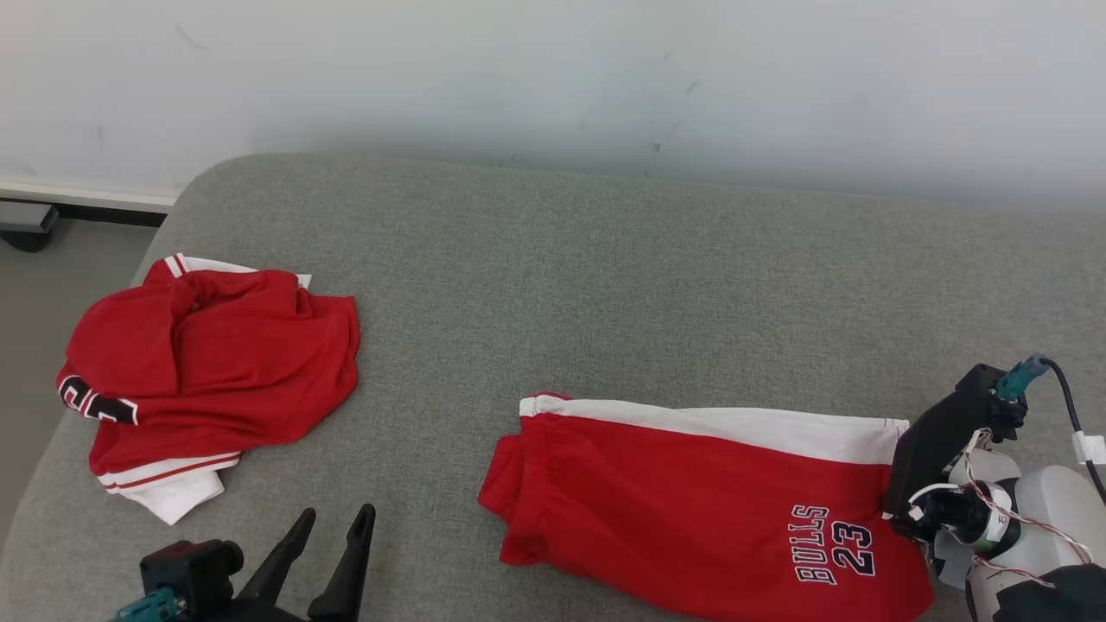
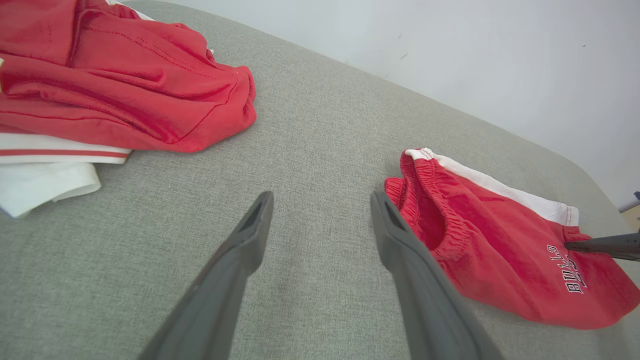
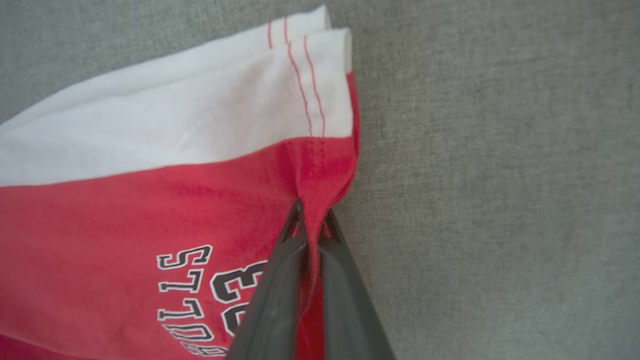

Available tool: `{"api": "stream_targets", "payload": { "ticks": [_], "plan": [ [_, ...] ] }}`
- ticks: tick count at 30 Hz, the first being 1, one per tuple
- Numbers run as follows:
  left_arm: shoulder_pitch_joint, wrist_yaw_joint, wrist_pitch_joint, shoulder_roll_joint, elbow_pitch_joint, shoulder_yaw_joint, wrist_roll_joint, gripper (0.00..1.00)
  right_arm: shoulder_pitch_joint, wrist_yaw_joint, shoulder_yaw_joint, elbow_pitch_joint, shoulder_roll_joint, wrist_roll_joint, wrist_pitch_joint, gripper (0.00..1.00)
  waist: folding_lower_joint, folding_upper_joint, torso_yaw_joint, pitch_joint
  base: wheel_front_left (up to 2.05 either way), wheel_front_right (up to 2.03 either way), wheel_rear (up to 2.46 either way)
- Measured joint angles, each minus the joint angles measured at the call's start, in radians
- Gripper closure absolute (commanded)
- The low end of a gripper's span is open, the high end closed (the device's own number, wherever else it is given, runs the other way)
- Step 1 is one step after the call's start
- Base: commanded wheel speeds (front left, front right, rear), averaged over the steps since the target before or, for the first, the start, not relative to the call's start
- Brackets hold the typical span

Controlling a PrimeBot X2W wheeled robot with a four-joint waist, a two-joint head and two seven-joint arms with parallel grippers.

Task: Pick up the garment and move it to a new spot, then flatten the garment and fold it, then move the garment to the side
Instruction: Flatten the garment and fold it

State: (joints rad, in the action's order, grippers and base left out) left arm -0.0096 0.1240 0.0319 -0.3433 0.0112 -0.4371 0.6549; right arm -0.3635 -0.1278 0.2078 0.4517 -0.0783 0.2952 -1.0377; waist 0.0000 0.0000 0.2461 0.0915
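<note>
Grey upholstered cushion (image 1: 605, 285) set against a white wall (image 1: 553, 78), its rounded far-left corner and left edge giving onto a strip of floor (image 1: 52, 285). The cushion's middle and far half lie bare, as does the band between the two garments. The red basketball shorts (image 1: 674, 492), printed "BULLS 23", lie flat on the near-right part of the cushion, with the elastic waistband toward the left, the leg hem toward the right and a white side band along the far edge. Their near edge runs out of the head view's bottom. A crumpled red jersey (image 1: 216, 363) with white and red trim sits near the left edge, well apart from the shorts. The right arm reaches in from the lower right, wrist housing tilted over the hem. The right gripper (image 3: 312, 212) is closed, pinching the red hem just below the white band, and the cloth is drawn into a small peak between the fingers. Bare cushion lies beyond the hem. The left gripper (image 1: 337, 514) hangs at the lower left with its fingers pointing away from the robot, spread wide and holding nothing. It is over bare cushion between the jersey and the waistband, and its right finger (image 2: 400, 245) is well clear of the waistband. It does not touch the cushion.
</note>
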Motion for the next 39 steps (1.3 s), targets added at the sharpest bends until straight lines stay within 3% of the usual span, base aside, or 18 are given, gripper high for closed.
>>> {"api": "stream_targets", "payload": {
  "ticks": [6, 17, 20, 29, 39],
  "plan": [
    [0.0, 0.0, 0.0, 0.0, -0.003, 0.001, 0.003, 0.0, -0.001, 0.0, 0.029, -0.002, -0.016, -0.022, -0.002, 1.0, 0.0, 0.0, -0.002, -0.002, 0.0, 0.0, 0.0],
    [0.006, -0.001, -0.002, 0.001, -0.005, 0.004, 0.006, 0.0, 0.031, 0.0, 0.19, -0.077, -0.183, -0.113, -0.004, 1.0, 0.0, 0.0, -0.033, -0.01, 0.0, 0.0, 0.0],
    [0.006, -0.001, -0.002, 0.001, -0.007, 0.004, 0.006, 0.0, 0.043, 0.0, 0.207, -0.093, -0.203, -0.134, -0.012, 1.0, -0.0001, 0.0001, -0.039, -0.013, 0.0, 0.0, 0.0],
    [0.007, -0.002, -0.002, 0.004, -0.021, -0.002, 0.013, 0.0, 0.045, 0.009, 0.108, -0.167, -0.119, -0.118, -0.064, 1.0, -0.0001, 0.0001, -0.06, -0.031, 0.0, 0.0, 0.0],
    [0.007, -0.011, 0.004, 0.01, -0.027, -0.016, 0.013, 0.0, 0.023, 0.08, -0.052, -0.261, -0.006, -0.111, -0.117, 1.0, -0.0001, -0.0001, -0.076, -0.052, 0.0, 0.0, 0.0]
  ]
}}
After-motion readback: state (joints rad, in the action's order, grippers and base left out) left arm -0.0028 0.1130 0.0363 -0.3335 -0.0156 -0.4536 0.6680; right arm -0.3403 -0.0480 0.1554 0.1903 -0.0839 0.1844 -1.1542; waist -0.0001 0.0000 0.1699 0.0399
